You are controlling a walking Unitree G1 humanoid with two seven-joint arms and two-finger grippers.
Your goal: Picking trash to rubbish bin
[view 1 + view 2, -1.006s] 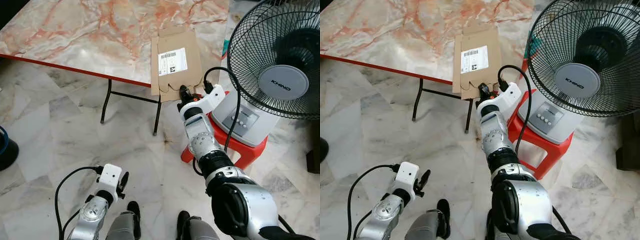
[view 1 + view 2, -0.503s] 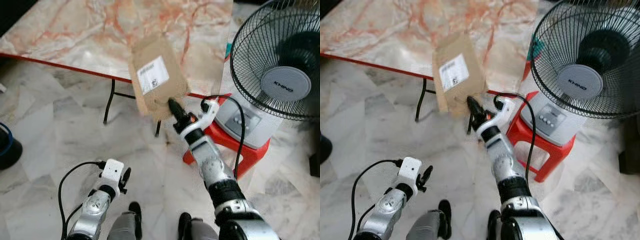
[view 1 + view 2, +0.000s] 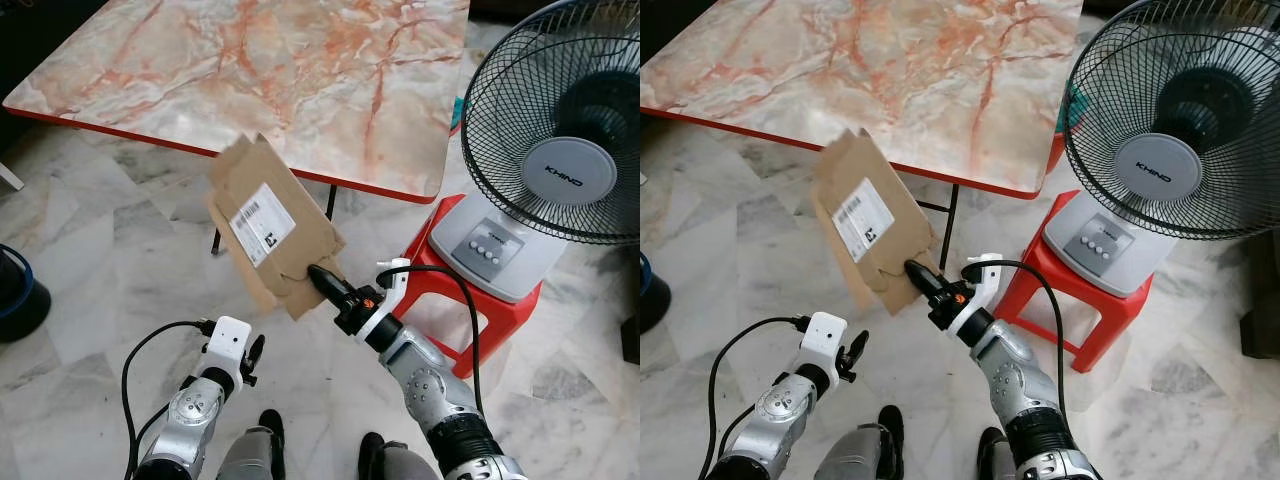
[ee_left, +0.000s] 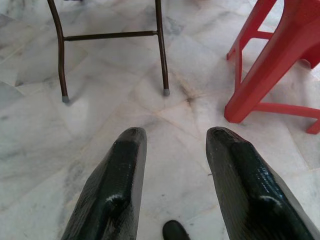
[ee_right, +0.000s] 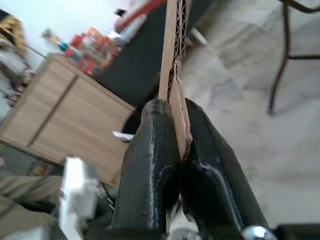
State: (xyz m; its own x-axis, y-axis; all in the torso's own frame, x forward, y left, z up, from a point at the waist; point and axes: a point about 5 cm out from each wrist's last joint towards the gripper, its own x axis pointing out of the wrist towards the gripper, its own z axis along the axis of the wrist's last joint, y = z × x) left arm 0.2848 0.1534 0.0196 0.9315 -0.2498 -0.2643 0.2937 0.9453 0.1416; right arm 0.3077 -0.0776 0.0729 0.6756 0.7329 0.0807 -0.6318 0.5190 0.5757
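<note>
The right end effector (image 3: 322,279) is clamped on the lower corner of a flattened cardboard piece (image 3: 268,225), which is off the desk (image 3: 300,70) and held in the air in front of its red edge. From the grip the cardboard's long axis runs up and away toward the robot's left, its label facing the camera. The left end effector (image 3: 252,357) is held well above the floor, well apart from the cardboard, so the right arm alone carries it.

The right eye view shows the same hold, with the fan (image 3: 1180,150) on its red stool (image 3: 1080,310) to the right.

The left wrist view shows that end effector's fingers (image 4: 115,190) parted and empty above the marble floor.

The right wrist view shows both fingers (image 5: 150,165) pinching the cardboard's corrugated edge (image 5: 175,55), the sheet rising straight out from between them. I cannot make out a rubbish bin for certain.
</note>
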